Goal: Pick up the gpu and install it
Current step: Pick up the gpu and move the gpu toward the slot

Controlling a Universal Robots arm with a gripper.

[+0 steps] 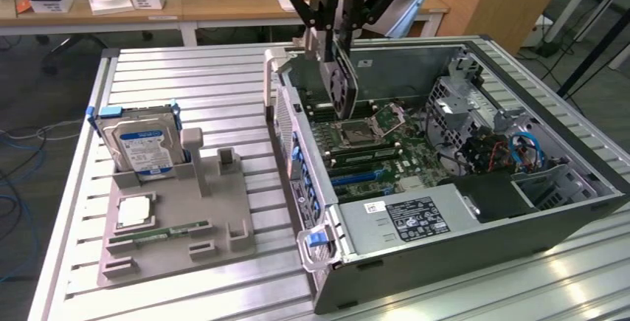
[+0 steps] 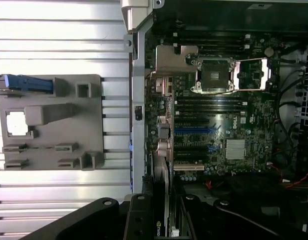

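Observation:
The gpu [image 1: 340, 77], a thin card with a black round fan on one face, hangs upright on edge from my gripper [image 1: 333, 37], which is shut on its top edge. It hovers over the open computer case [image 1: 551, 210], above the motherboard [image 1: 379, 140] near the case's rear wall. In the wrist view the gpu [image 2: 161, 195] appears edge-on below my gripper [image 2: 158, 220], turned crosswise to the expansion slots [image 2: 193, 131] on the motherboard [image 2: 233, 115]. The card's lower edge stands apart from the board.
A grey holder tray [image 1: 187, 218] at the exterior view's left carries a hard drive [image 1: 143, 147], a square chip [image 1: 133, 214] and a memory stick [image 1: 162, 234]. Inside the case sit a power supply [image 1: 403, 221], cables [image 1: 521, 151] and a CPU socket [image 2: 213, 75].

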